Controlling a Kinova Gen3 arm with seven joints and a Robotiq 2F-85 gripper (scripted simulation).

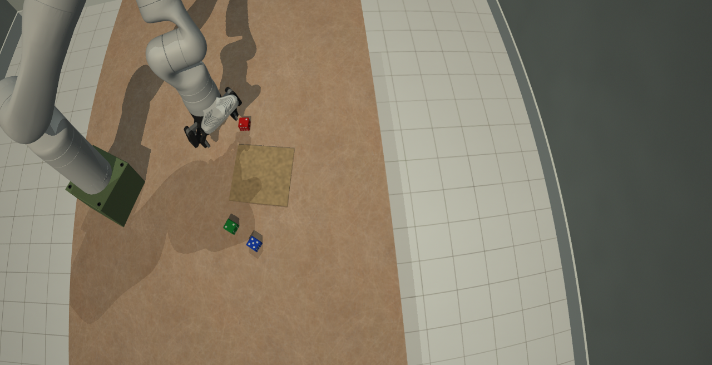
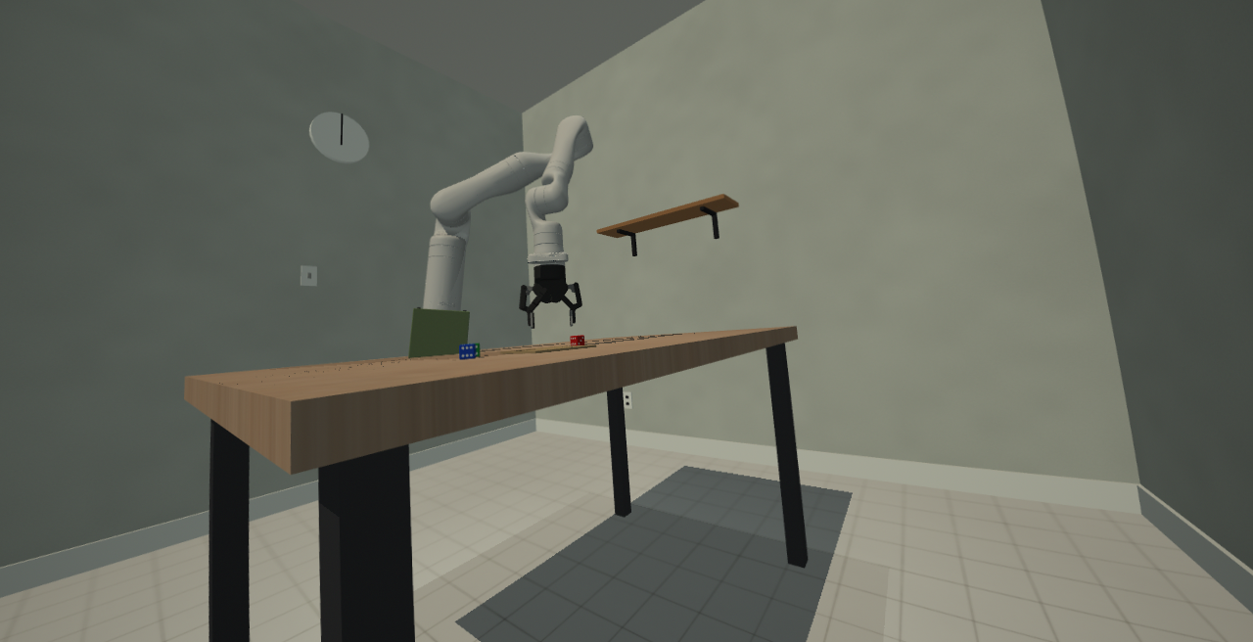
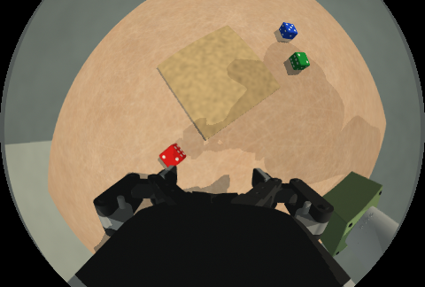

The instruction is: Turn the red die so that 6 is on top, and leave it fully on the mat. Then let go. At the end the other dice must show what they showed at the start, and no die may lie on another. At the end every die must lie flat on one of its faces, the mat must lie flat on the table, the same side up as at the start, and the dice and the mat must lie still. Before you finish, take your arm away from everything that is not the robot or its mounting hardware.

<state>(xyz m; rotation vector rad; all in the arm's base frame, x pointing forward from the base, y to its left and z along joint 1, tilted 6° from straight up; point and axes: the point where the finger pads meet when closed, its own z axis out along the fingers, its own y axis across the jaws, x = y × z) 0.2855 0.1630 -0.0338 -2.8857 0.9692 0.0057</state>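
No readable text; only white dice pips

A long brown wooden table (image 2: 438,410) lies under the gripper (image 2: 551,320). It stands on black legs (image 2: 786,454). High up and to the left of the gripper, a round clock (image 2: 338,137) hangs on the dark wall. A small square switch (image 2: 308,275) sits on that same wall, to the left of the gripper and a bit higher. Up and to the right of the gripper, a brown shelf (image 2: 666,214) with two black holders sticks out from the pale wall. Down below the gripper, under the table top, there is a little white plug socket (image 2: 626,398). Far below is a floor (image 2: 963,568) of pale square tiles with a dark grey patch (image 2: 701,541).
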